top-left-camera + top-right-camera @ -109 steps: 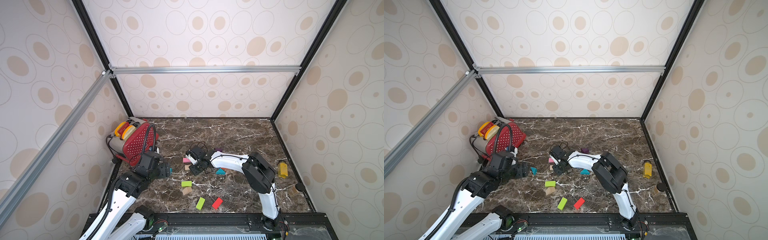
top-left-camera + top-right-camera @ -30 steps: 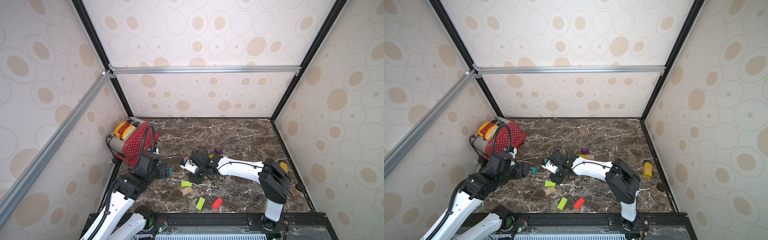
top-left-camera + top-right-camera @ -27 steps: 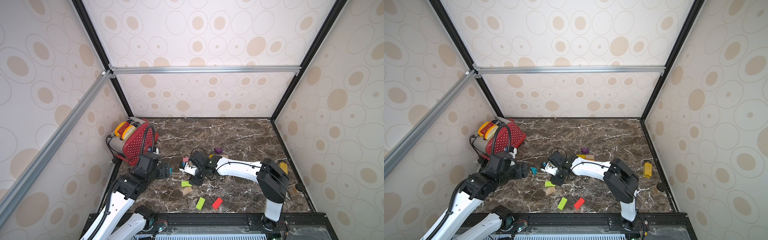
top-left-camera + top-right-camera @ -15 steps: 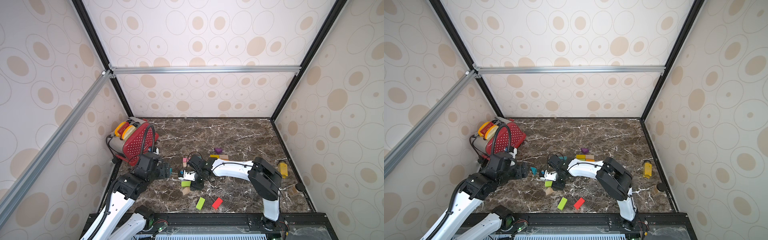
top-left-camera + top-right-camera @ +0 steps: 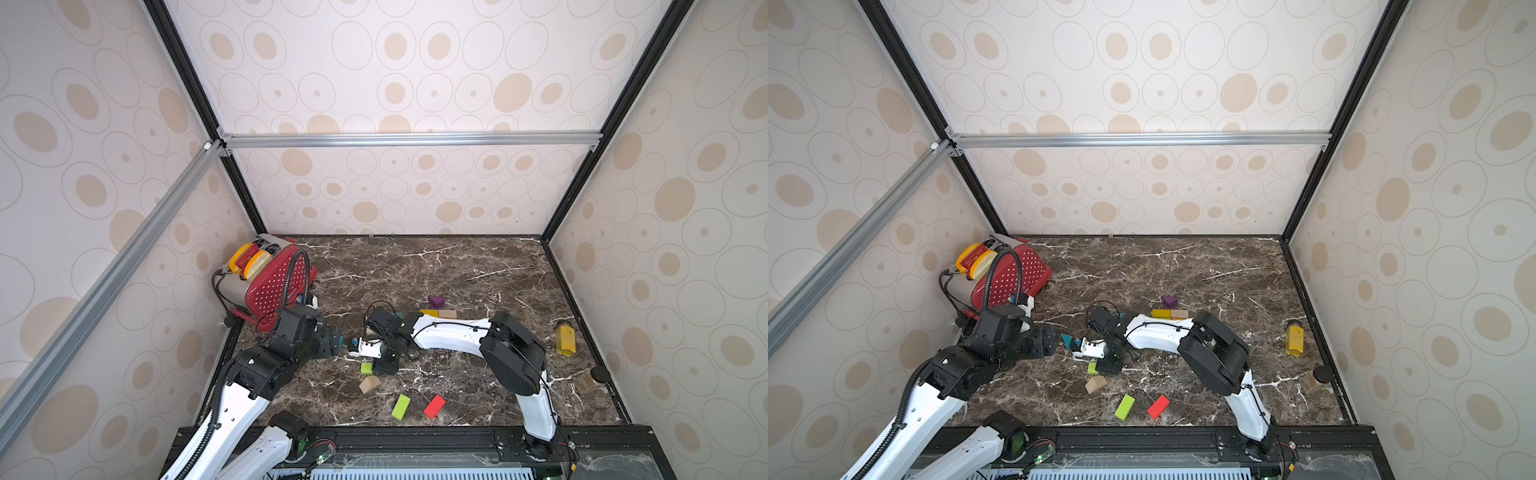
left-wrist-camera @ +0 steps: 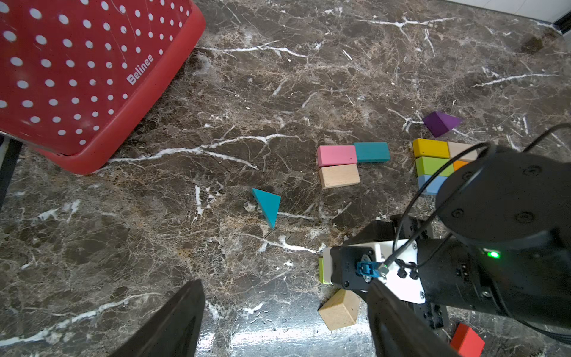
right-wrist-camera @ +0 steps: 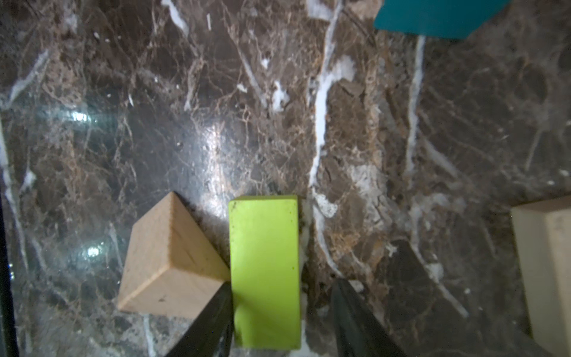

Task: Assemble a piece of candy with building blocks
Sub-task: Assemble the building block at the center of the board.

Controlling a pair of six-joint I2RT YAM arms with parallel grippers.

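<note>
Straddling a lime brick (image 7: 265, 272), the right gripper (image 7: 279, 318) stands low over the marble table (image 5: 457, 270): one finger (image 7: 207, 321) touches the brick's side, the other stands slightly off it, so the jaws are partly open and no firm grip shows. A tan wedge (image 7: 168, 256) lies just beside the lime brick, touching it at a corner; both appear in both top views under the right wrist, lime (image 5: 366, 368) and tan (image 5: 1095, 384). The left gripper (image 6: 284, 321) hangs wide open and empty near the red toaster (image 5: 276, 286). In the left wrist view a teal wedge (image 6: 267, 206) lies alone; beyond it a pink brick (image 6: 336, 155), teal brick (image 6: 371, 152) and tan brick (image 6: 339, 175) touch one another. Farther off, yellow (image 6: 430, 148), green (image 6: 432, 166) and blue (image 6: 431, 184) bricks are packed in rows, partly hidden by the right arm, with a purple wedge (image 6: 441, 123) near them. A green brick (image 5: 400, 407) and red brick (image 5: 434, 406) lie apart at the front edge.
</note>
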